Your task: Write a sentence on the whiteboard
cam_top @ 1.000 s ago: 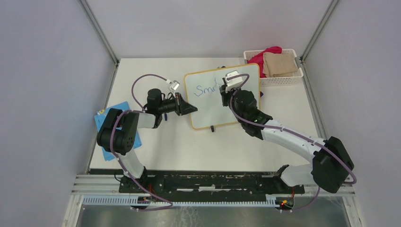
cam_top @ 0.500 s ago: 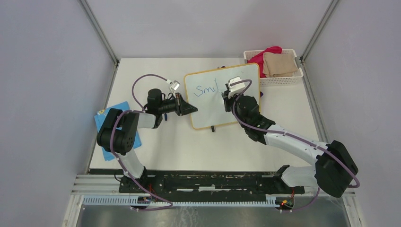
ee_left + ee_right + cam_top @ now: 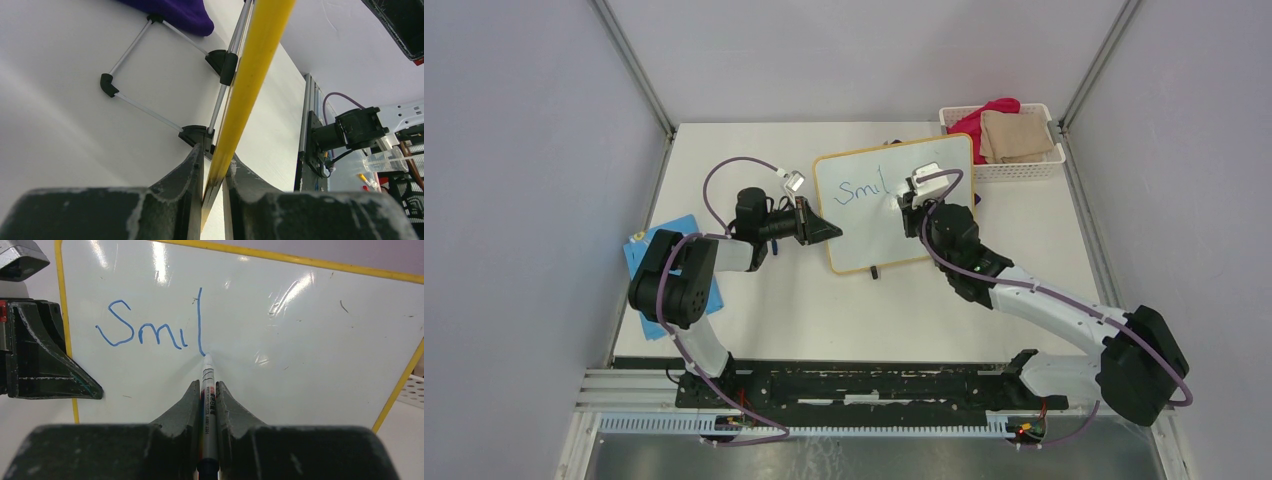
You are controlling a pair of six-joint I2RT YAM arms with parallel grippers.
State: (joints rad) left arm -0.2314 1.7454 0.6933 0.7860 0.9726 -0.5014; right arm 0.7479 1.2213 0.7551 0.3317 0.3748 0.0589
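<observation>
Right wrist | right end effector (image 3: 206,390) grips marker (image 3: 207,369), tip at "l" foot of sentence (image 3: 150,332) | left end effector (image 3: 212,167) clamps whiteboard (image 3: 255,75) frame | next: lift, write "e"

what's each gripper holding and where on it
The left gripper clamps the whiteboard by the yellow frame on its edge. The right gripper pinches a marker around its barrel, tip on the board.

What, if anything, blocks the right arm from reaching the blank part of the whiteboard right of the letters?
Probably nothing, so yes. The marker in the right gripper touches the whiteboard beside the letters; that part is bare, and the left gripper clamps the opposite edge.
</observation>
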